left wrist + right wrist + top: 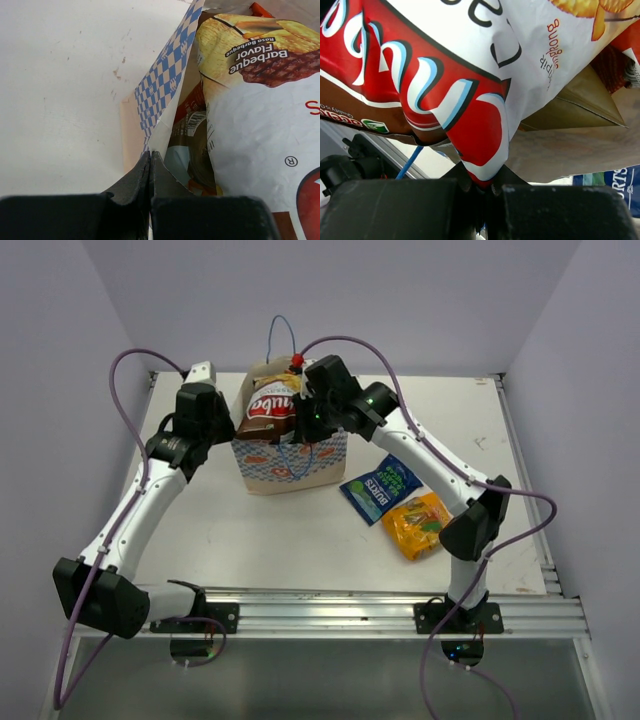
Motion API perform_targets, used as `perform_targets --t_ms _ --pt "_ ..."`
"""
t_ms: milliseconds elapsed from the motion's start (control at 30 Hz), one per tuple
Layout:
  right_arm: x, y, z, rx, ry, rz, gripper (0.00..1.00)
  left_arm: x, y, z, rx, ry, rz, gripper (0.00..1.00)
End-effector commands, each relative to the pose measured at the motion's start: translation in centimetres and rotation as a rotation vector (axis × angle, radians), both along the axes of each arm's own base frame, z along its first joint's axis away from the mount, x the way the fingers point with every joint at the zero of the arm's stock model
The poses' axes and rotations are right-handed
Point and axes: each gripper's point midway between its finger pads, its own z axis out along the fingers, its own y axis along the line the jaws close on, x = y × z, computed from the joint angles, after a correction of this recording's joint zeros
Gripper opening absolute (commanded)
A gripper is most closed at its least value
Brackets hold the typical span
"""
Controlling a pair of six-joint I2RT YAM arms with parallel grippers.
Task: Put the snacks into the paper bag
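red-and-white corner of the chulo bag (470, 100) is pinched tight in the right hand (485, 182), and the packet stands half out of the open mouth of the paper bag (290, 465). the left hand (151, 165) is clamped on that bag's checkered wall (other packets show inside). to its right on the table (230, 530) lie the dark blue burts packet (380, 487) and, just beside it, the orange packet (418, 524).

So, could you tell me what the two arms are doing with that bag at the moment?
The left gripper is pinched shut on the paper bag's rim. The right gripper grips the brown-and-maroon Chulo bag, which sits partly inside the paper bag with its top sticking out. The small dark blue packet and the small orange packet lie on the table to the bag's right, not yet packed.
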Motion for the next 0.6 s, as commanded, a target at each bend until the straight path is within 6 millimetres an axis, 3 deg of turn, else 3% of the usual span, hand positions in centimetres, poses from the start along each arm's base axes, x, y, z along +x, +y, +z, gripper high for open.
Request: perform_targets --t_ms 0,33,67,100,133,233,300,433,567 --pt "0.3 -2.0 -4.0 -0.137 0.118 -0.039 0.00 -0.3 0.6 2.0 0.003 -0.050 0.014 0.00" --pt "0.2 -1.5 -4.4 -0.139 0.149 -0.027 0.03 -0.2 0.7 2.2 0.004 -0.054 0.016 0.00" --pt "0.7 -0.2 -3.6 -0.101 0.148 -0.009 0.12 -0.3 0.7 2.2 0.007 -0.052 0.016 0.00" --pt "0.7 0.1 -3.2 -0.093 0.146 0.005 0.28 -0.3 0.8 2.2 0.010 -0.051 0.022 0.00" --pt "0.7 0.3 -2.4 -0.081 0.133 0.015 0.32 -0.4 0.9 2.3 0.013 -0.053 0.023 0.00" --pt "1.1 0.4 2.4 -0.010 0.007 0.054 0.46 -0.5 1.1 2.1 0.017 -0.048 0.029 0.00" --pt "0.8 0.1 7.0 0.056 -0.097 0.072 0.54 -0.6 1.1 2.1 0.017 -0.048 0.032 0.00" --pt "-0.5 -1.1 13.0 0.154 -0.214 0.078 0.62 -0.4 1.1 2.1 0.014 -0.051 0.037 0.00" --pt "-1.8 -2.4 15.5 0.197 -0.262 0.075 0.62 -0.1 1.0 2.2 0.016 -0.050 0.034 0.00"
